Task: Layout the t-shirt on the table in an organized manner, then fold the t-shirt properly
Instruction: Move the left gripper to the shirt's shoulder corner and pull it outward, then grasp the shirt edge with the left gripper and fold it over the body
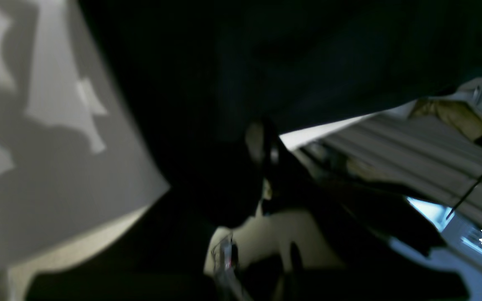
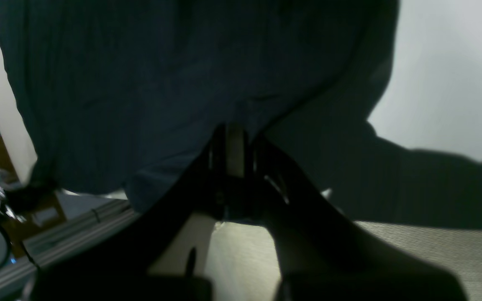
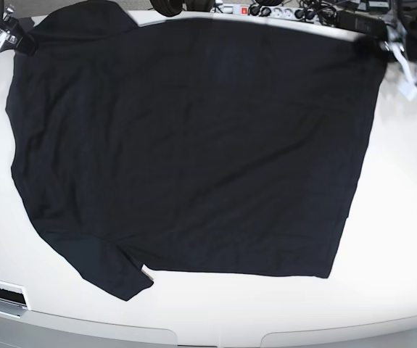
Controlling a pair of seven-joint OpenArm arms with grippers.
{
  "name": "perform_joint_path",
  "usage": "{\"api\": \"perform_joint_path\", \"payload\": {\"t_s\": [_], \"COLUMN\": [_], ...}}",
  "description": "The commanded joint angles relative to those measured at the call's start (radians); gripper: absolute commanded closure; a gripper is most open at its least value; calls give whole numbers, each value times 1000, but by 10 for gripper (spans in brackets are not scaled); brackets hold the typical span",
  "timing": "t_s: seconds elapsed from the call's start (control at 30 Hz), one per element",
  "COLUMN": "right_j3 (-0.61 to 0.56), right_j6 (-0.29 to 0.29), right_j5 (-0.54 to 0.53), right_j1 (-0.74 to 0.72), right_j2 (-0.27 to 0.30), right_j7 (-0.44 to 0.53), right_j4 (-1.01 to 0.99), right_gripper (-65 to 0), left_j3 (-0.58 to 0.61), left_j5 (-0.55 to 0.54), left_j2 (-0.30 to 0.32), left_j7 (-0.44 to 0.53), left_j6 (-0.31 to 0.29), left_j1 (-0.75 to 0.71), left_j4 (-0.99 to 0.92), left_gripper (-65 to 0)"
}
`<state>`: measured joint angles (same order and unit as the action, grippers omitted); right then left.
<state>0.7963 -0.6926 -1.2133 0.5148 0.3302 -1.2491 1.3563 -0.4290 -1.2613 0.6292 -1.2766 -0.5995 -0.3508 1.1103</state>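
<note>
Both wrist views are dim, underexposed and soft-focused. The base view is bright, the table glaring white, with barrel distortion at the edges.

We see the plain black short-sleeved t-shirt of soft thin fabric lying spread on the large glossy white desk with rounded edges, covering most of its middle. In the base view, one sleeve lies at the near left and the other at the far left corner. The right gripper sits at the shirt's far left corner, the left gripper at its far right corner. A tangle of cables lies behind the desk's far edge.
</note>
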Motion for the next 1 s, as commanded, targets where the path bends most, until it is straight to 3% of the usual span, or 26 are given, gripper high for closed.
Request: {"api": "perform_joint_path", "payload": {"t_s": [0.0, 0.1, 0.23, 0.3, 0.53, 0.97], "right_j3": [8, 8, 8, 8, 8, 8], "right_j6": [-6, -6, -6, -6, -6, -6], "right_j5": [-18, -29, -148, -183, -184, -121], "right_j1": [6, 6, 6, 6, 74, 153], "right_j2": [27, 31, 31, 30, 31, 72], "right_j7": [-1, -29, -140, -147, -147, -147], "right_j4": [14, 27, 73, 110, 203, 255], "right_gripper": [0, 0, 0, 0, 0, 0], "left_j3": [-35, -97, -116, -116, -116, -116], "left_j5": [-51, -222, -222, -222, -222, -222], "left_j2": [24, 24, 24, 22, 21, 22], "left_j7": [-8, -82, -120, -120, -120, -120], "left_j6": [-24, -87, -99, -99, -99, -99], "left_j1": [7, 13, 13, 13, -19, -240], "left_j4": [10, 13, 25, 29, 56, 462], "left_gripper": [0, 0, 0, 0, 0, 0]}}
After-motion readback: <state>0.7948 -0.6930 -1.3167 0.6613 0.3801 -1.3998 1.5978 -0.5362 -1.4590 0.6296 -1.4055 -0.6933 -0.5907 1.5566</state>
